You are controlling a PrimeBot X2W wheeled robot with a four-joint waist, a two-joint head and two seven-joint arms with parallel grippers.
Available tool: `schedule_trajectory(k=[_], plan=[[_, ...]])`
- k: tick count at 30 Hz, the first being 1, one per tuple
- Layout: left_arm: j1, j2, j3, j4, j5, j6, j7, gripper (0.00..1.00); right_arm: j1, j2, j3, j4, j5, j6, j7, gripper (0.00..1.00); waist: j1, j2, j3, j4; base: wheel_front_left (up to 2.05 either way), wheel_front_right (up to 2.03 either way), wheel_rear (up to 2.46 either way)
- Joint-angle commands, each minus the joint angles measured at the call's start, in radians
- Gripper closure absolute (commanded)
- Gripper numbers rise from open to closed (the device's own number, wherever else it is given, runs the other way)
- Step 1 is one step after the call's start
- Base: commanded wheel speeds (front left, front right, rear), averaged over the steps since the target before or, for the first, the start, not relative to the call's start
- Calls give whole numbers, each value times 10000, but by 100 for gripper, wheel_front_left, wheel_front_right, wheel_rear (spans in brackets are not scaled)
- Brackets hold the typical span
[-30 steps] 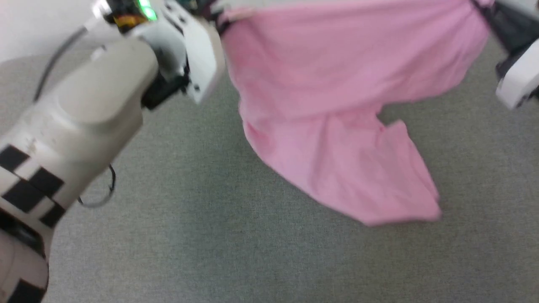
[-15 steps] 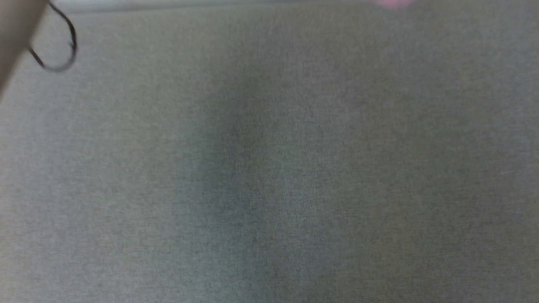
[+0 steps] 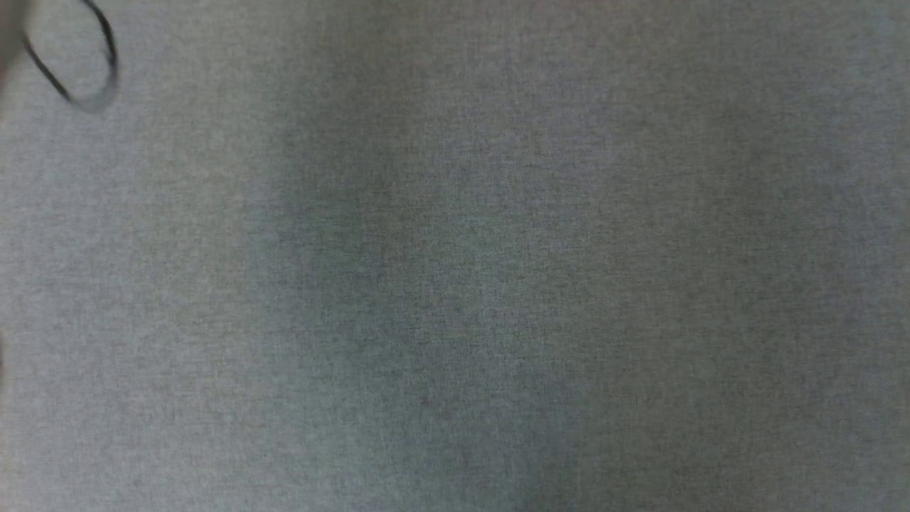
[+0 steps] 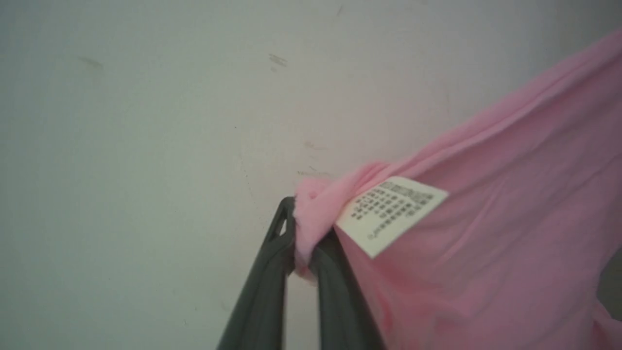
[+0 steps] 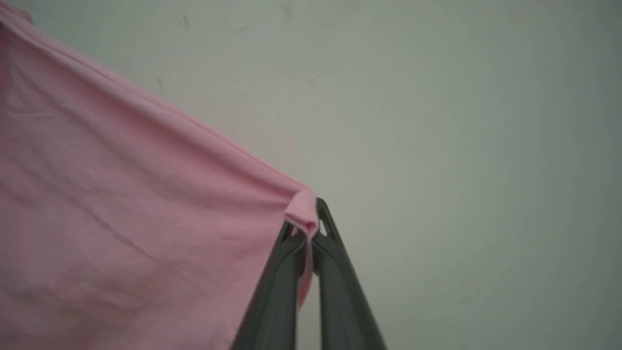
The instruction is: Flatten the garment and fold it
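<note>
The garment is a light pink thin cloth held up in front of a pale wall. In the left wrist view my left gripper is shut on a bunched corner of it, beside a small white printed tag. The cloth stretches up and to the right from there. In the right wrist view my right gripper is shut on another corner of the garment, which spreads away to the left and hangs below.
The head view looks down on a grey cloth-like table top. A loop of black cable hangs at its upper left. A pale, lightly marked wall stands behind the cloth in both wrist views.
The head camera has tipped away: a second ago it showed both arms and the hanging pink cloth, now just the grey table top and the cable loop.
</note>
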Motion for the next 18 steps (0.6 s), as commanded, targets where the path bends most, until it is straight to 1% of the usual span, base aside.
schedule_trajectory(k=[1,5,8,10,14,16,18], plan=[[503,-28,0,110,-131,93,-127,100,487,61,219,98,-93,-23,-83,100,-3,0,95,43,0,0,0],[2030,-42,151,219,-446,166,-353,100,1737,154,844,113,-130,-23,-293,100,-3,0,-10,-9,0,0,0],[3411,12,257,-18,-522,241,-421,100,2847,77,1385,-123,-228,-23,-375,100,-3,0,-270,-12,0,0,0],[4360,95,552,-606,-416,439,-429,100,3679,-40,1629,-498,-195,-23,-394,100,-3,0,-507,9,0,0,0],[6656,338,1303,-2010,-56,988,-433,100,5667,-397,1618,-1801,-87,-23,-401,100,-3,0,-1144,2,0,0,0],[7907,575,1772,-2729,133,1311,-434,100,6735,-630,1663,-2398,-63,-23,-403,100,-3,0,-1511,-52,0,0,0],[9148,820,2022,-3328,390,1528,-434,100,7802,-832,1622,-2895,22,-23,-403,100,-3,0,-1907,-95,0,0,0]])
